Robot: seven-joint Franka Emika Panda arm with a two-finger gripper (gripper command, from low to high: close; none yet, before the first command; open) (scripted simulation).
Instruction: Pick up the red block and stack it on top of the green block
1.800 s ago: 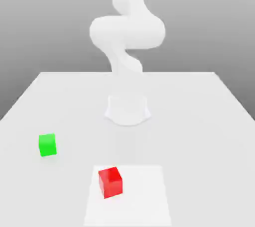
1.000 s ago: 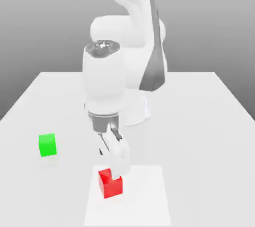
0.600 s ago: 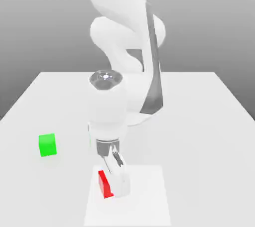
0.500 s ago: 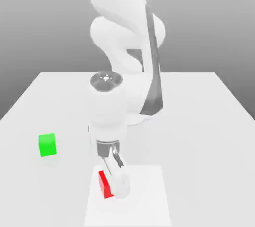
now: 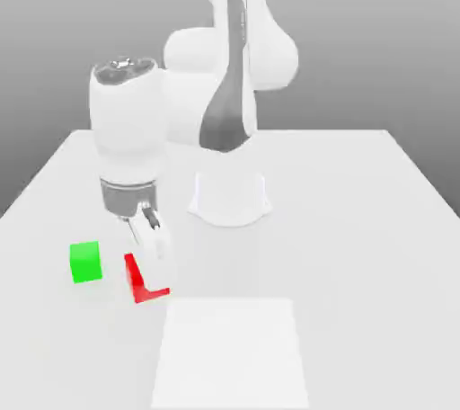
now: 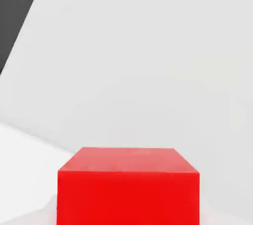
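The red block [image 5: 137,282] hangs a little above the table, and my gripper [image 5: 149,266] is shut on it. One white finger [image 5: 158,248] covers part of the cube's right side in the exterior view. In the hand view the red block [image 6: 128,185] sits close up between the fingers. The green block [image 5: 85,262] rests on the table just to the exterior view's left of the held cube, a small gap apart from it.
A lighter square patch [image 5: 229,350] marks the near middle of the white table [image 5: 359,219]. The arm's round base [image 5: 229,198] stands behind at the centre. The table's left edge runs well away from the green block.
The gripper closed on the red block on the square patch, lifted it, and carried it to the exterior view's left, up beside the green block. The green block has not moved.
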